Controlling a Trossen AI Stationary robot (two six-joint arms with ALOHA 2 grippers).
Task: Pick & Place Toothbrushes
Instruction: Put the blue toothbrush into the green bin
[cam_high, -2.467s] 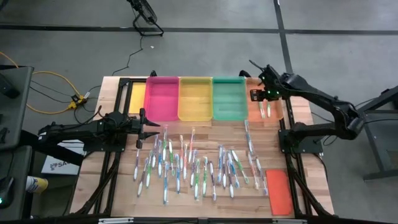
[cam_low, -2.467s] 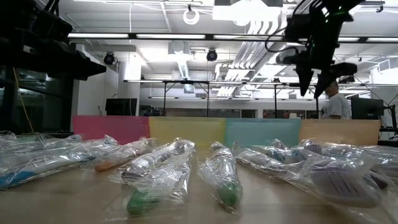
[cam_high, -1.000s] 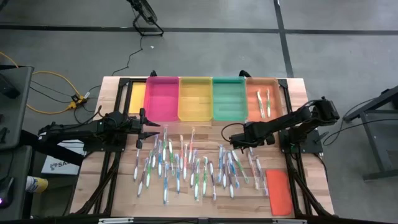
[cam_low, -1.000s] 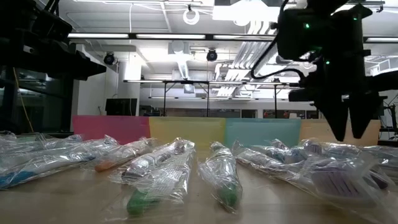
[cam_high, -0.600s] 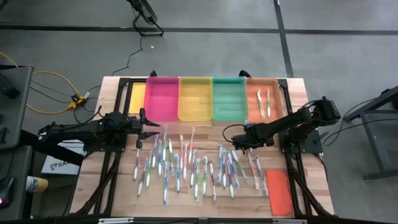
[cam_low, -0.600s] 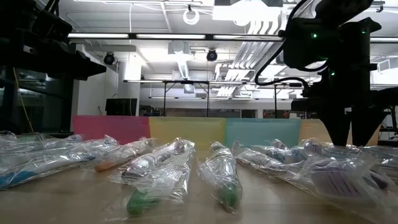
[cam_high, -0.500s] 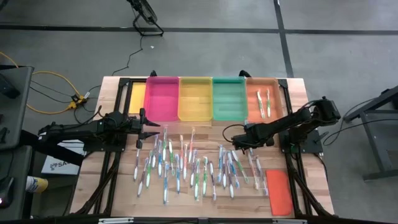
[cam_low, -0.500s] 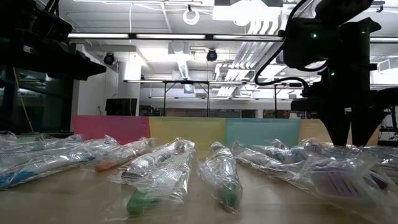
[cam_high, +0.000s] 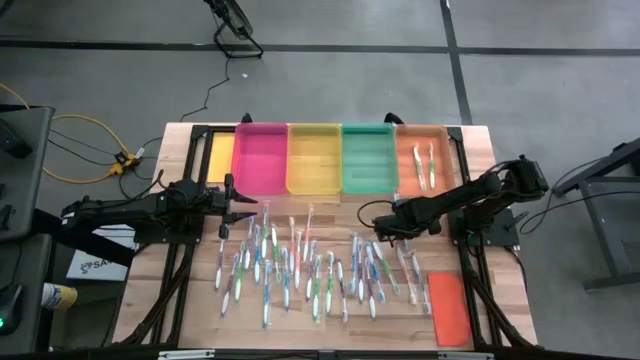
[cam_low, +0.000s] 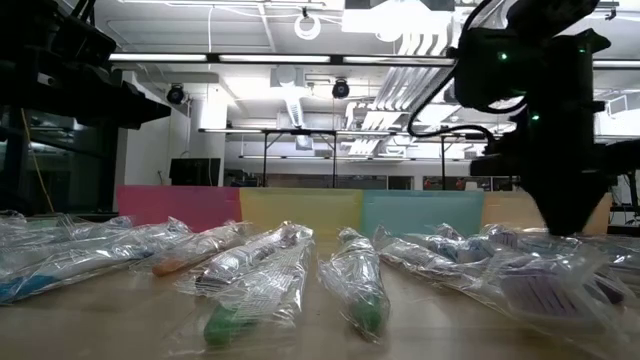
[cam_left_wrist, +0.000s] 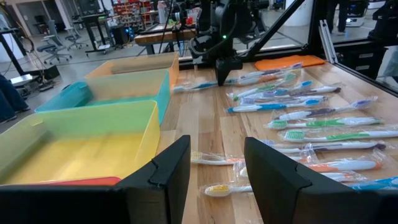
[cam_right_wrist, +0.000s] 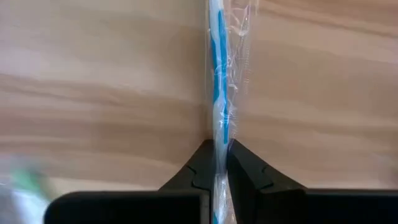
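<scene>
Right wrist view shows the right gripper (cam_right_wrist: 219, 163) down at the wooden counter (cam_right_wrist: 93, 81), its jaws pinched tight on a wrapped blue-and-white toothbrush (cam_right_wrist: 219, 93) that lies flat on the wood and runs straight out ahead of the fingertips. In the high view this gripper (cam_high: 379, 226) sits over the right part of the spread of toothbrushes (cam_high: 300, 265), just in front of the green tray (cam_high: 368, 158). The loose brushes lie in clear wrappers across the middle of the counter (cam_high: 200, 300), in front of the row of trays: pink tray (cam_high: 262, 157), yellow tray (cam_high: 315, 158), green tray, and orange tray (cam_high: 421, 150). Two toothbrushes (cam_high: 426, 165) already rest in the orange tray. A flat orange lid (cam_high: 449, 306) lies near the counter's front right corner, beside the brushes.

The left gripper (cam_high: 246, 205) hovers in front of the pink tray, at the left edge of the spread; in the left wrist view its jaws (cam_left_wrist: 217, 177) stand apart with nothing between them, above an orange-handled brush (cam_left_wrist: 214, 159). From the low view the right arm (cam_low: 555, 120) comes down among the wrapped brushes (cam_low: 350, 280) before the trays.
</scene>
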